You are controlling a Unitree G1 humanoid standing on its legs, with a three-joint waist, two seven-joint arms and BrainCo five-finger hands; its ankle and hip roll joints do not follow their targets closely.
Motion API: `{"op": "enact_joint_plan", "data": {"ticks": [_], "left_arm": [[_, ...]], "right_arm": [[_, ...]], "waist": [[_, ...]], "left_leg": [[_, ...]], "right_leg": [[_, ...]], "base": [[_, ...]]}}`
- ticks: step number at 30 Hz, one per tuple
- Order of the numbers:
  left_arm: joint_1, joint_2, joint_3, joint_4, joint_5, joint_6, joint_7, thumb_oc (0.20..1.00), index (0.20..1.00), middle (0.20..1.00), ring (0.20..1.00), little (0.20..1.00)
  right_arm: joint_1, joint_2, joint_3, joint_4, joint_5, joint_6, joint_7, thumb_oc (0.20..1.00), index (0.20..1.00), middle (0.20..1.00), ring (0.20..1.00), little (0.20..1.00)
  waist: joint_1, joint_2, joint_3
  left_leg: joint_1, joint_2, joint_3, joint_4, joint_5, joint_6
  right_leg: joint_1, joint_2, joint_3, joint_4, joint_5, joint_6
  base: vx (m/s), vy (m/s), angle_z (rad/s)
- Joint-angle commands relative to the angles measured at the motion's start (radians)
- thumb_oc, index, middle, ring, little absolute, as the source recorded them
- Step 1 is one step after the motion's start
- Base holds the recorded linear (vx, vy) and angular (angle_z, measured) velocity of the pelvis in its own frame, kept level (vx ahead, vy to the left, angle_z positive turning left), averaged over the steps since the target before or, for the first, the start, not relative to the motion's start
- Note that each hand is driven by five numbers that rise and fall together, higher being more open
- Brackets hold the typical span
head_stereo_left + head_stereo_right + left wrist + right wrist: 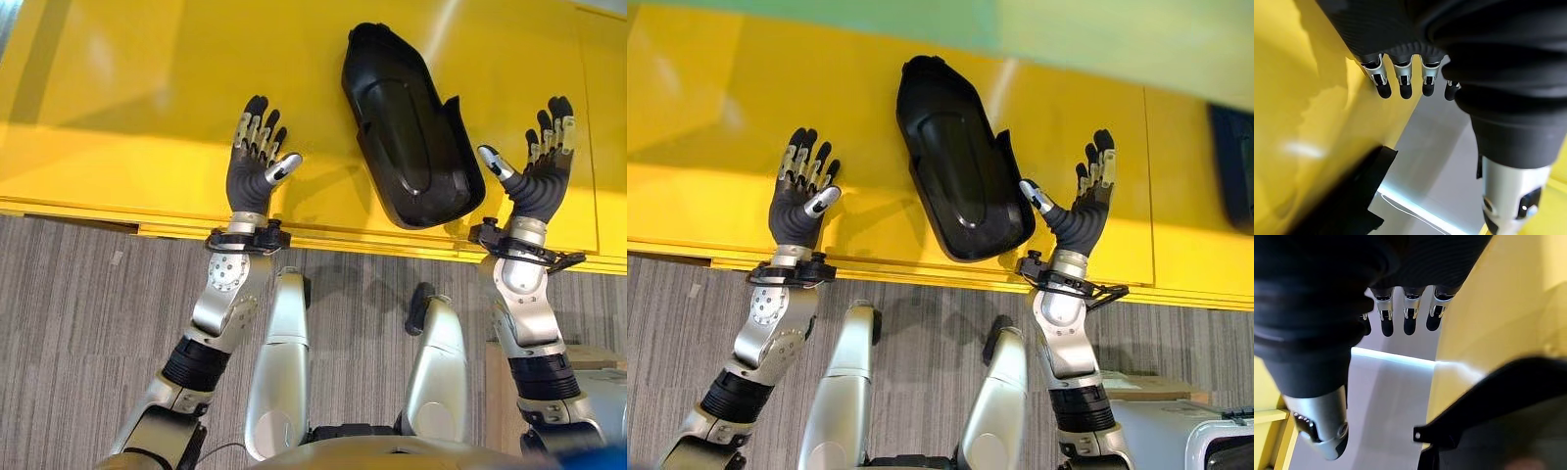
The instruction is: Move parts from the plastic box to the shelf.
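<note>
Flanking black part [411,127] on yellow shelf [118,108]: left hand [253,166], right hand [539,171], both spread, empty.

Yellow shelf surface [118,88]: broad, flat, glossy; seams divide it into panels, and one vertical seam runs near its right end. Light patches and soft reflections lie across it. Front edge: a stepped yellow lip. Floor [88,323]: grey, with fine streaked stripes, below the shelf's front edge. Cardboard-coloured item [1151,387]: on the floor below the shelf's right end, partly hidden.
</note>
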Motion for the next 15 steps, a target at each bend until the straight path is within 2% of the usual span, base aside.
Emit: {"op": "enact_joint_plan", "data": {"ticks": [1,7,15], "left_arm": [[-0.015,-0.027,-0.066,-0.018,-0.002,-0.038,0.017,1.0,1.0,1.0,1.0,1.0],[-0.037,-0.072,-0.162,0.038,-0.058,-0.027,0.004,1.0,1.0,1.0,1.0,1.0],[-0.021,-0.097,-0.179,0.119,-0.068,-0.035,0.051,1.0,1.0,1.0,1.0,1.0]], "right_arm": [[-0.044,-0.034,-0.053,-0.025,0.045,-0.074,-0.001,1.0,1.0,1.0,1.0,1.0],[-0.095,-0.05,-0.006,0.013,0.065,-0.067,0.005,1.0,1.0,1.0,1.0,1.0],[-0.136,-0.063,0.035,0.047,0.077,-0.059,-0.012,1.0,1.0,1.0,1.0,1.0]], "waist": [[0.016,0.027,-0.029],[0.023,0.014,-0.022],[0.042,-0.004,-0.012]], "left_leg": [[0.033,0.05,-0.002,-0.113,0.033,-0.019],[0.036,0.046,-0.006,-0.122,0.036,-0.02],[0.032,0.044,-0.013,-0.126,0.04,-0.022]], "right_leg": [[0.005,-0.006,0.041,0.123,-0.131,-0.012],[0.009,-0.009,0.041,0.125,-0.131,-0.012],[0.014,-0.014,0.031,0.128,-0.134,-0.015]], "base": [[0.0,0.0,0.0],[0.01,-0.02,0.01],[0.01,-0.026,0.01]]}}
